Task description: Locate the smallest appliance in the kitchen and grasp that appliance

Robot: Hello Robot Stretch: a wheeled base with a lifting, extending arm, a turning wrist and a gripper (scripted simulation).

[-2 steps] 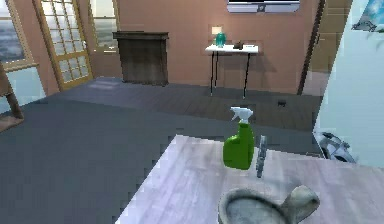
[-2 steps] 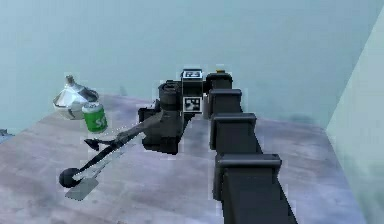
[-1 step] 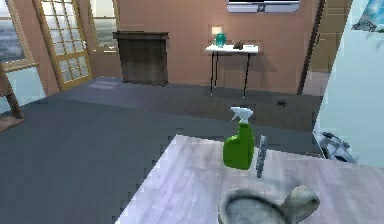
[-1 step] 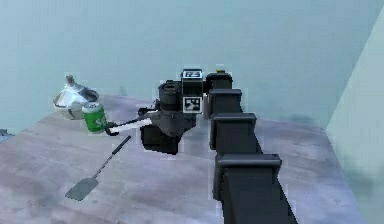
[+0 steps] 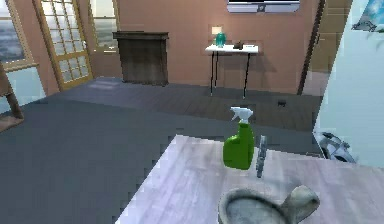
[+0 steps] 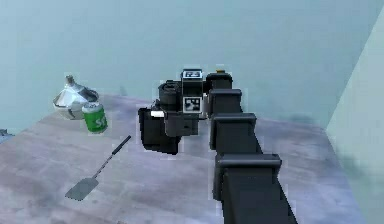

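On the pale wood-grain counter (image 6: 40, 165), a grey flat spatula (image 6: 100, 170) is seen nearest. Beyond it the dark gripper (image 6: 152, 128) is pictured, its load impossible to tell. A green can (image 6: 95, 119) and, farthest, a silvery rounded kettle-like vessel (image 6: 72, 95) are seen at left.

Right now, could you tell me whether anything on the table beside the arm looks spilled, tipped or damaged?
Nothing stands out. The green can stands upright near a silvery vessel, the spatula lies flat on the tabletop, and I see no spill or breakage.
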